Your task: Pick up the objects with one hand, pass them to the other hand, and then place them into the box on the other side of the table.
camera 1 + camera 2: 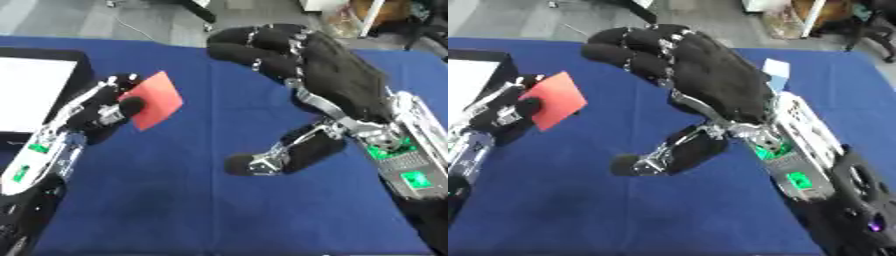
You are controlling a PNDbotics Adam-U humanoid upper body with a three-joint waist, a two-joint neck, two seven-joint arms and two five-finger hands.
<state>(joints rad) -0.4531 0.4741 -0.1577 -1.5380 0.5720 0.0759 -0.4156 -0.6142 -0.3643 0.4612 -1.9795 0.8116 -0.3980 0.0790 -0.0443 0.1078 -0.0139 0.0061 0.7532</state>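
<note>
A flat red card (pixel 156 99) sits pinched in the left hand (pixel 103 111), its lower left edge caught between the thumb (pixel 131 105) in front and the curled fingers behind, so that most of the card juts up and to the right, clear of the fingertips and tilted on a corner above the blue table (pixel 175 200). The right hand (pixel 306 75) hangs to the right of the card and apart from it, holding nothing: its fingers (pixel 249 47) are spread and only slightly bent, reaching toward the upper left, while its thumb (pixel 262 162) points down and left, well below the card. Behind the left hand's fingers, at the table's left edge, stands a black box (pixel 83 70) with a white inside. Beyond the right hand's wrist a small pale blue and white object (pixel 776 72) lies on the table.
</note>
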